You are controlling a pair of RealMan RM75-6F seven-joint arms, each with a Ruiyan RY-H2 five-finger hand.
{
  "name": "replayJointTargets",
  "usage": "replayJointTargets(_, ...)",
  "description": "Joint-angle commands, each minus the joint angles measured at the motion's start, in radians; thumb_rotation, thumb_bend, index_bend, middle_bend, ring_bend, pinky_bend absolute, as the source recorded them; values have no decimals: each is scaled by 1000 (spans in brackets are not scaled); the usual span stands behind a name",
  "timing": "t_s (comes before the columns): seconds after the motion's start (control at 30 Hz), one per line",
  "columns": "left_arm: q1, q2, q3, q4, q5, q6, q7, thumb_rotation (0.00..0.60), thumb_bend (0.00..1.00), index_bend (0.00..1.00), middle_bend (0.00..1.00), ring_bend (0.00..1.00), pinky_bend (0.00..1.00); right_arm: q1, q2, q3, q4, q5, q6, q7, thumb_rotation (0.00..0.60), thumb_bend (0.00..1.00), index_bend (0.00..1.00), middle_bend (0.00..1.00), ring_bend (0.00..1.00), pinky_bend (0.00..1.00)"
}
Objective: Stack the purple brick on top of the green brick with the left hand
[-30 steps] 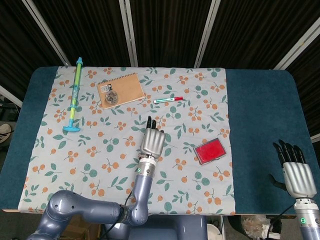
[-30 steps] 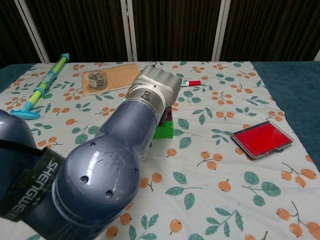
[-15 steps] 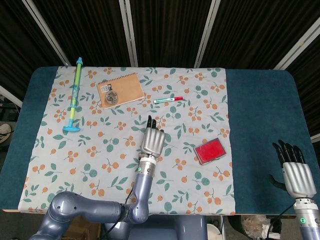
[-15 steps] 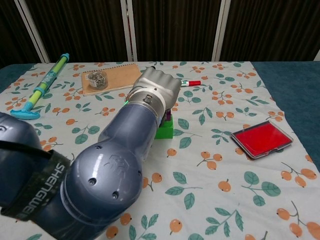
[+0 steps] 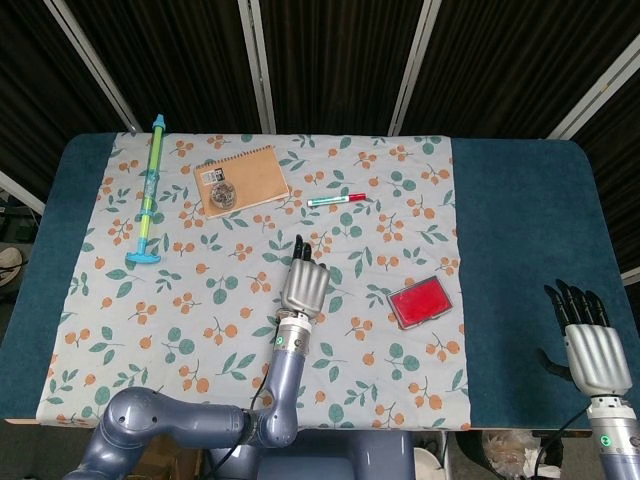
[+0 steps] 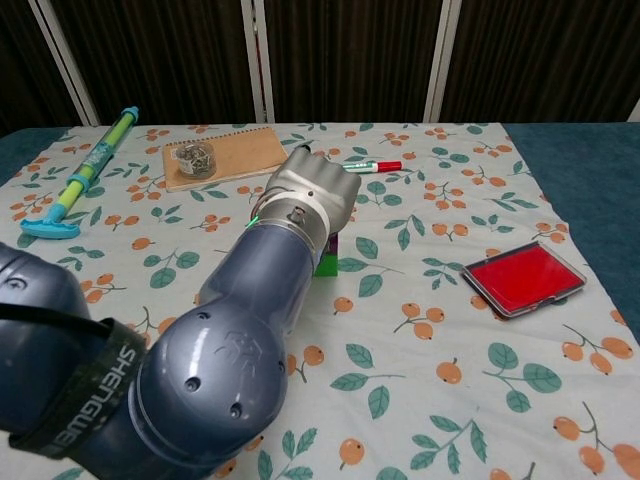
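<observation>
My left hand hovers over the middle of the floral cloth and hides both bricks in the head view. The chest view shows the same left hand curled down over the stack. Under its right side peeks a corner of the green brick, resting on the cloth. Just above it, a dark sliver of the purple brick sits on the green one, gripped by the curled fingers. My right hand hangs at the front right over the blue table with fingers straight and apart, holding nothing.
A red stamp pad lies to the right of the bricks. Behind them are a red-capped marker and a brown notebook bearing a clear box of clips. A teal pump tool lies at the far left.
My left hand has sunk a little and come slightly toward me, covering more of the purple and green bricks. The right hand has stayed put.
</observation>
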Motion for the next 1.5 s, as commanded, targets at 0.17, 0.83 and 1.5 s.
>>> replayJointTargets(0.17,23,-7,19,42,0,-24,-8,600,484,535,518,132,18,-2,0,0,0,4,1,-1,600,249,65,12,1,0)
replayJointTargets(0.83,88,-7,75,105,51,-46,-9,600,485,503,495,131,17,3,-3,-1,-1,6,-8,-13,600,249,65,12,1,0)
replayJointTargets(1.5,101,-7,65,95,72,-62,41,600,484,239,81,0,0,5,-4,-2,2,4,-11,-6,600,250,65,13,1,0)
